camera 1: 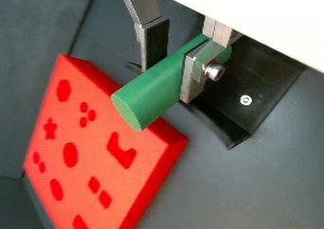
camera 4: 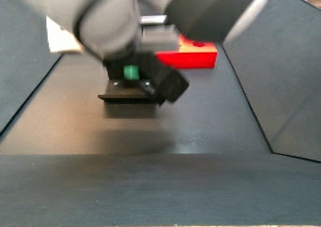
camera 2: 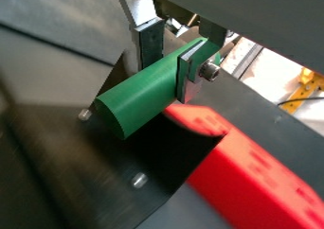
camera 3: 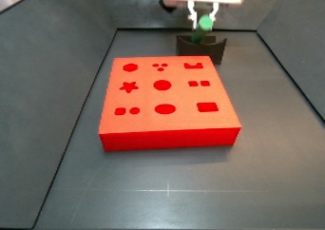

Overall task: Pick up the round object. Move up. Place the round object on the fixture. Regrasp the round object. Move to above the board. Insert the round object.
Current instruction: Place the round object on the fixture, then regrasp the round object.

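Observation:
The round object (camera 1: 150, 89) is a smooth green peg, and my gripper (camera 1: 175, 74) is shut on its far end, with the peg's free round face pointing away from the fingers (camera 1: 192, 77). The other wrist view shows the same grip (camera 2: 171, 74) on the peg (camera 2: 136, 102). In a side view the peg (camera 3: 203, 25) hangs just above the dark fixture (camera 3: 203, 51) at the back of the floor, under the gripper (camera 3: 203, 9). The other side view shows the peg (camera 4: 129, 73) over the fixture (camera 4: 129, 98). The red board (camera 3: 165, 101) lies in front of the fixture.
The fixture's dark plate with screws (camera 2: 76, 162) and its bracket (camera 1: 253, 100) lie right beneath the peg. The board's near edge (camera 2: 253, 176) sits close beside it. Sloping grey walls (camera 3: 286, 72) bound the floor. My bulky arm (camera 4: 113, 20) blocks much of a side view.

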Robot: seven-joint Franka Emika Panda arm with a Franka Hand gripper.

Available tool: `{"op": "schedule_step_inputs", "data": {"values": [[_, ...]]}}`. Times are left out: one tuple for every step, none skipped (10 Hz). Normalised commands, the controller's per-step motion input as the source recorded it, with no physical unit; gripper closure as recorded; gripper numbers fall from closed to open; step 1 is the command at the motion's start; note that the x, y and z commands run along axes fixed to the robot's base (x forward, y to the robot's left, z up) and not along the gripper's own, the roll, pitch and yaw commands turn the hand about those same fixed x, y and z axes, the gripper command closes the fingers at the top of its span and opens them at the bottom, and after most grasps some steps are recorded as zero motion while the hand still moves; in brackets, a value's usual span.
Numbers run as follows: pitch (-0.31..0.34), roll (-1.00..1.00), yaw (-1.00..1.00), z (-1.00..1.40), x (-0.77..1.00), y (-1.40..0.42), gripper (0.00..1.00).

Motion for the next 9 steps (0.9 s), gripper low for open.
{"op": "schedule_step_inputs", "data": {"values": [[-0.023, -0.12, -0.19, -0.67, 0.13, 0.11, 1.0], [-0.04, -0.09, -0.15, -0.41, 0.1, 0.06, 1.0], [-0.038, -0.08, -0.13, -0.33, 0.08, 0.0, 1.0], [-0.055, -0.05, -0.1, -0.32, 0.06, -0.01, 1.0], [-0.055, -0.05, -0.08, -0.32, 0.06, -0.01, 1.0], [-0.054, -0.05, -0.06, -0.32, 0.06, -0.01, 1.0], [-0.054, -0.05, -0.04, -0.32, 0.06, -0.01, 1.0], [0.0, 0.0, 0.0, 0.0, 0.0, 0.0, 0.0], [-0.013, -0.02, -0.03, 1.0, 0.0, 0.0, 0.0]]}}
